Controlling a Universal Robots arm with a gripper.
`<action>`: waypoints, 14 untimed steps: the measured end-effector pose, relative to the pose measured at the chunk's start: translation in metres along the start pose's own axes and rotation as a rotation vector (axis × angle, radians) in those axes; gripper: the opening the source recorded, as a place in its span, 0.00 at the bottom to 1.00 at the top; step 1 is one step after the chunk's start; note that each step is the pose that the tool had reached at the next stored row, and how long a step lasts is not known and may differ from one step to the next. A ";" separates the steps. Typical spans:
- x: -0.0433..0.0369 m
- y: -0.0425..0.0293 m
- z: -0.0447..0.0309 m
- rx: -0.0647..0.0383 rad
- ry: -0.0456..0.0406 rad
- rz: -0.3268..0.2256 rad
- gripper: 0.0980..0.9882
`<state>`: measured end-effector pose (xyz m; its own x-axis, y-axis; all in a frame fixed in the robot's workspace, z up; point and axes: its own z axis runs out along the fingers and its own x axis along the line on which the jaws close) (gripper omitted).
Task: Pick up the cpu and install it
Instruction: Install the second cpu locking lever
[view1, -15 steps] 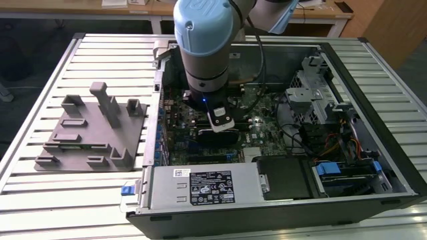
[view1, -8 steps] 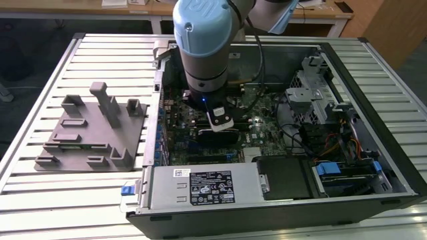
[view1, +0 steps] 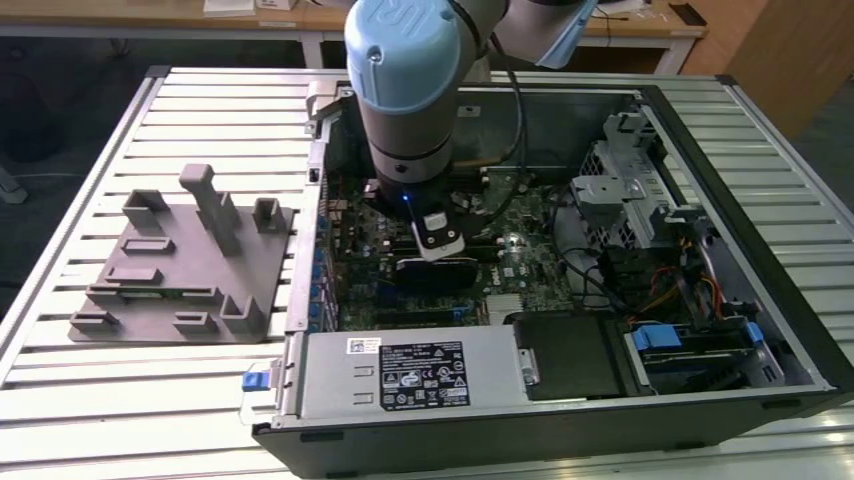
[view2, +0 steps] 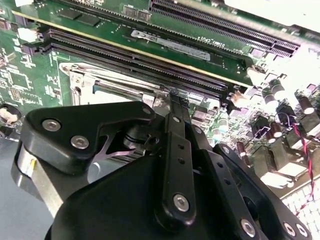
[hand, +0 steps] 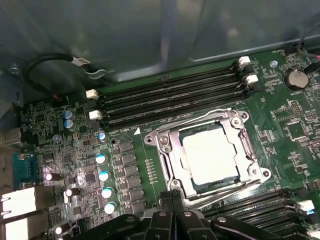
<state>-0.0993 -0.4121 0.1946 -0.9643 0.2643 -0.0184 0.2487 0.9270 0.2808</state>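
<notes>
Computer case (view1: 747, 330), lying open for access, was my landmark; inside it the motherboard (hand: 280, 130), its socket frame (hand: 167, 150) bedding the cpu (hand: 210, 155). I held the gripper (hand: 172, 197) beside that frame; it was closed on nothing.

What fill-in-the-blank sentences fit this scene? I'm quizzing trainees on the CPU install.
1. The cpu lies inside the metal ____ frame on the motherboard.
2. The gripper is inside the open computer ____.
3. The grey fixture plate stands on the exterior view's ____ of the computer case.

Missing words: socket; case; left
</notes>
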 end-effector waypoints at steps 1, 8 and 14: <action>0.0002 0.0001 0.0006 0.000 0.0000 0.000 0.01; 0.0006 0.0006 0.0010 0.001 -0.0002 0.000 0.01; 0.0003 0.0049 -0.0136 0.001 -0.0004 0.000 0.01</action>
<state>-0.0997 -0.4112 0.2090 -0.9643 0.2642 -0.0189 0.2486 0.9273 0.2800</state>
